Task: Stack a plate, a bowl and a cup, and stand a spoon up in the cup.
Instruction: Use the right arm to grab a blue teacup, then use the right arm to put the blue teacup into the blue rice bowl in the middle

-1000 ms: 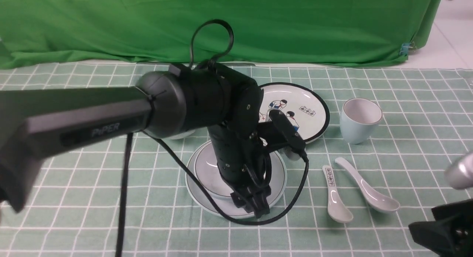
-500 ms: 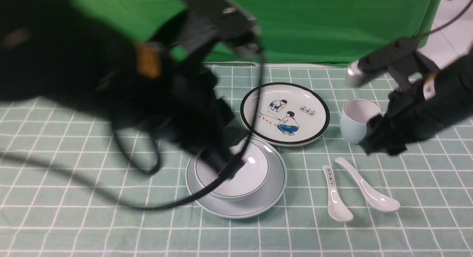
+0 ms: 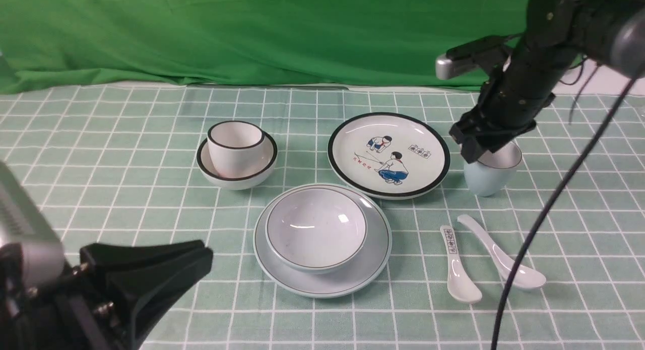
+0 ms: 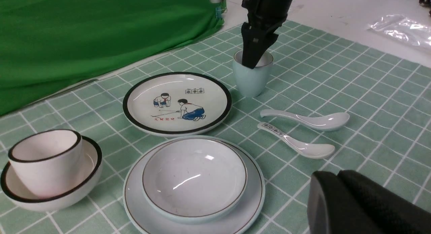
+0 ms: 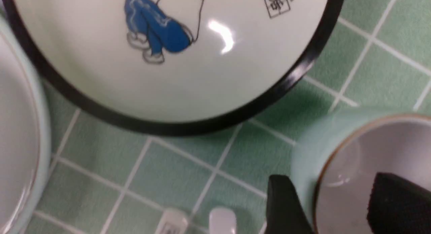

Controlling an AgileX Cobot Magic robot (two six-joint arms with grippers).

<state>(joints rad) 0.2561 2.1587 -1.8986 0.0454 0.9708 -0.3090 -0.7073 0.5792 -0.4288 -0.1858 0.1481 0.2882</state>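
Note:
The plain plate (image 3: 374,259) lies at the middle of the checked cloth with the plain bowl (image 3: 316,234) sitting in it. To the right stands the pale blue cup (image 3: 484,181), upright. My right gripper (image 3: 476,153) is open and points down at the cup's left rim, with one finger outside the wall and one inside (image 5: 397,203). The long white spoon (image 3: 506,263) lies flat in front of the cup. My left gripper (image 3: 201,257) is shut and empty, high at the front left, well clear of the plate.
A black-rimmed cartoon plate (image 3: 388,153) lies between the stack and the cup. A black-rimmed bowl (image 3: 221,176) holding a white cup (image 3: 236,143) stands at the left. A shorter marked spoon (image 3: 456,269) lies beside the long one. The right arm's cable (image 3: 544,214) hangs over the spoons.
My left arm has pulled back from over the bowl to the front left and its gripper has shut. My right arm has swung in over the cup and set its fingers across the rim.

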